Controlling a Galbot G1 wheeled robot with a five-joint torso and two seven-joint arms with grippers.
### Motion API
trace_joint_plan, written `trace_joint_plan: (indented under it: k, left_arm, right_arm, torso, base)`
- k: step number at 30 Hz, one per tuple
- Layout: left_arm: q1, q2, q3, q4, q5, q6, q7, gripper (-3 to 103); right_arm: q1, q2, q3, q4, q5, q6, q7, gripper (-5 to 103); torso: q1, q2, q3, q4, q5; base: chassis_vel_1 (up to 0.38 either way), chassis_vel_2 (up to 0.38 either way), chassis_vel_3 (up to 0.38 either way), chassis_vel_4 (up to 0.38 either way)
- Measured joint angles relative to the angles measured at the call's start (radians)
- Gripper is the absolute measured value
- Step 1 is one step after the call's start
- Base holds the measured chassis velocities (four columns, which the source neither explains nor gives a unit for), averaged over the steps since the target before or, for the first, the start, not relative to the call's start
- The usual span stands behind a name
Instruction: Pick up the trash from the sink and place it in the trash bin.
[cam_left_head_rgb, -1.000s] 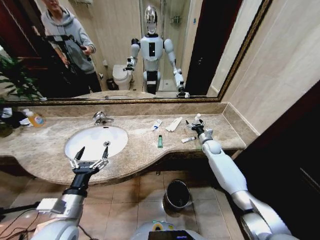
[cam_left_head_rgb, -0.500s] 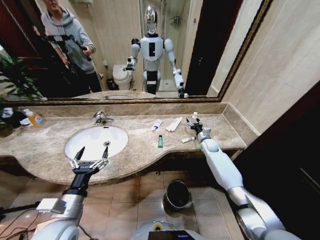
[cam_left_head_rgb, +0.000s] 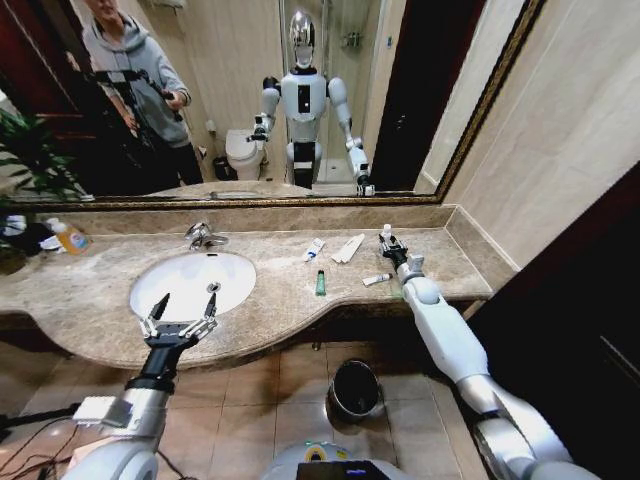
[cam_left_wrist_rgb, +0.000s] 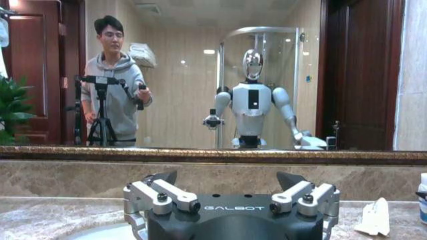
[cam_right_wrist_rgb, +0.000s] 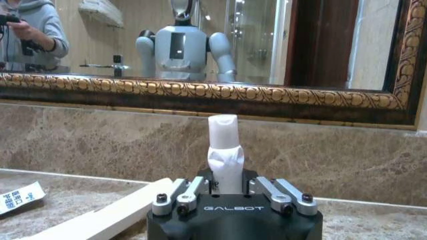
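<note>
My right gripper (cam_left_head_rgb: 387, 243) is over the back right of the counter, shut on a tiny white bottle (cam_left_head_rgb: 385, 231). In the right wrist view the bottle (cam_right_wrist_rgb: 223, 145) stands upright between the fingers of that gripper (cam_right_wrist_rgb: 225, 186). On the marble lie a white mini tube (cam_left_head_rgb: 313, 249), long flat white packets (cam_left_head_rgb: 348, 248), a green tube (cam_left_head_rgb: 320, 283) and a small white tube (cam_left_head_rgb: 376, 280). The white oval sink (cam_left_head_rgb: 160, 290) is at the left, and my left gripper (cam_left_head_rgb: 180, 315) hangs open at its front rim. The trash bin (cam_left_head_rgb: 353, 388) stands on the floor below the counter.
A chrome faucet (cam_left_head_rgb: 203, 236) stands behind the basin, and an orange-yellow bottle (cam_left_head_rgb: 68, 237) is at the far left. The mirror and marble backsplash close off the back, with a wall to the right. A plant (cam_left_head_rgb: 25, 150) stands at the far left.
My right gripper has edged toward the mirror and slightly left, with the tiny white bottle at its tips. The left arm has not moved.
</note>
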Motion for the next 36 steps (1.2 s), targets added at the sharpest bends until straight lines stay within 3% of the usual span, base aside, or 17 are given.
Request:
trace_joint_plan:
  k: [5,14,18,24,28,36]
  left_arm:
    - [0.000,0.000,0.000,0.000,0.000,0.000,0.000,100]
    - [0.000,0.000,0.000,0.000,0.000,0.000,0.000,100]
    - [0.000,0.000,0.000,0.000,0.000,0.000,0.000,100]
    - [0.000,0.000,0.000,0.000,0.000,0.000,0.000,100]
    - [0.000,0.000,0.000,0.000,0.000,0.000,0.000,100]
    - [0.000,0.000,0.000,0.000,0.000,0.000,0.000,100]
  right_arm:
    - [-0.010,-0.006,0.009,0.019,0.000,-0.005,0.000,16]
    - [-0.050,-0.025,0.044,0.117,0.012,-0.048,0.013,16]
    - [-0.099,-0.045,0.064,0.206,0.064,-0.091,0.028,16]
    - [-0.231,-0.072,0.124,0.366,0.112,-0.135,0.041,16]
    - [-0.398,-0.110,0.186,0.543,0.182,-0.165,0.058,16]
    - [-0.629,-0.161,0.265,0.774,0.233,-0.165,0.065,16]
  torso:
    - [0.000,0.000,0.000,0.0000,0.0000]
    - [0.000,0.000,0.000,0.0000,0.0000]
    - [0.000,0.000,0.000,0.0000,0.0000]
    - [0.000,0.000,0.000,0.0000,0.0003]
    - [0.000,0.000,0.000,-0.0001,0.0005]
    - [0.000,0.000,0.000,0.0001,-0.0001]
  base:
    - [0.000,0.000,0.000,0.000]
    - [0.000,0.000,0.000,0.000]
    - [0.000,0.000,0.000,0.000]
    - [0.000,0.000,0.000,0.000]
    - [0.000,0.000,0.000,0.000]
    - [0.000,0.000,0.000,0.000]
